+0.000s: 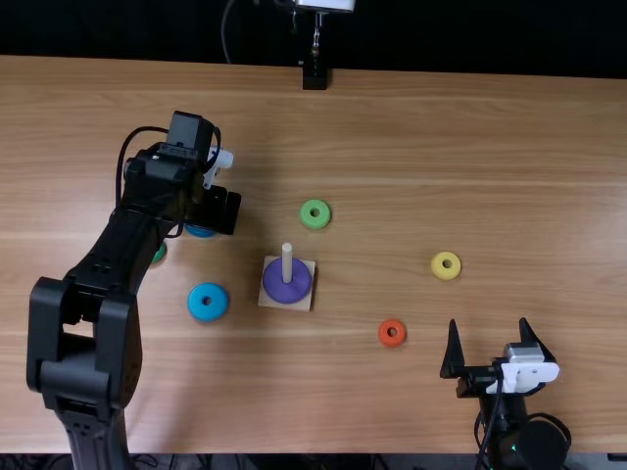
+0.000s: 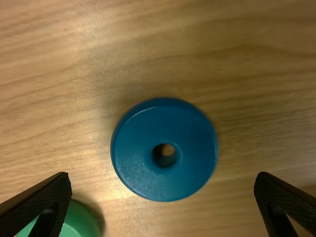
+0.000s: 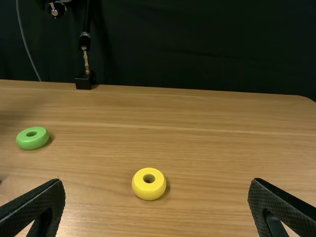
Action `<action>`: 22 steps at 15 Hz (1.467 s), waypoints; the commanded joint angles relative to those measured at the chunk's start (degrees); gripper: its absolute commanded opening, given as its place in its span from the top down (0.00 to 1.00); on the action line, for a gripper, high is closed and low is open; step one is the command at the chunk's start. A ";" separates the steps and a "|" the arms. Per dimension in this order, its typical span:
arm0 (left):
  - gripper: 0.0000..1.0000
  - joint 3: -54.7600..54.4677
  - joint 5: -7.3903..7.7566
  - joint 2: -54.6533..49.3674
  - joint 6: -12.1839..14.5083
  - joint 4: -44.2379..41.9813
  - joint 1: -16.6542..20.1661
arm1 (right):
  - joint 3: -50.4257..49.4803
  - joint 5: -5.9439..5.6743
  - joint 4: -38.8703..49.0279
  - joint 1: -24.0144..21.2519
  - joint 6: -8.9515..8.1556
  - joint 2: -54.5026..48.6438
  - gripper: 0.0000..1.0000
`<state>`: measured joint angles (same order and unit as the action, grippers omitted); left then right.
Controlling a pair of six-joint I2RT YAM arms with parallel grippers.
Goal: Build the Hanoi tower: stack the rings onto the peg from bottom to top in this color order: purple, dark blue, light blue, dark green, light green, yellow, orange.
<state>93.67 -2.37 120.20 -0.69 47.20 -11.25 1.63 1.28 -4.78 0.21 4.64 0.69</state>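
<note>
Left gripper (image 2: 163,176) spread wide above the dark blue ring (image 2: 140,153), left of the peg (image 1: 287,257).

From left to right: a dark green ring (image 2: 79,221) sits just beside the dark blue one, which lies flat below the left gripper, between the lines of its parted fingers. It is round, with no long axis, so the next move is likely straight down, then a close. The light blue ring (image 1: 207,312) lies nearer the table's near edge. The peg, wearing the purple ring (image 1: 282,291), stands to the right. The right gripper (image 1: 488,322), also wide, is well apart at near right; the left arm is clearly nearer.
</note>
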 commanded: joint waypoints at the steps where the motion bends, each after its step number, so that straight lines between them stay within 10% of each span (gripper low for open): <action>1: 0.00 1.69 -0.16 2.14 1.53 -0.06 0.17 | -0.75 -0.01 -0.24 -0.73 0.10 -0.69 0.00; 22: 0.00 6.18 -0.16 8.65 1.74 0.05 0.43 | -0.75 -0.01 -0.24 -0.73 0.10 -0.69 0.00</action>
<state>97.67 -2.52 127.35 0.19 47.27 -11.22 1.63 1.28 -4.78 0.21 4.64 0.69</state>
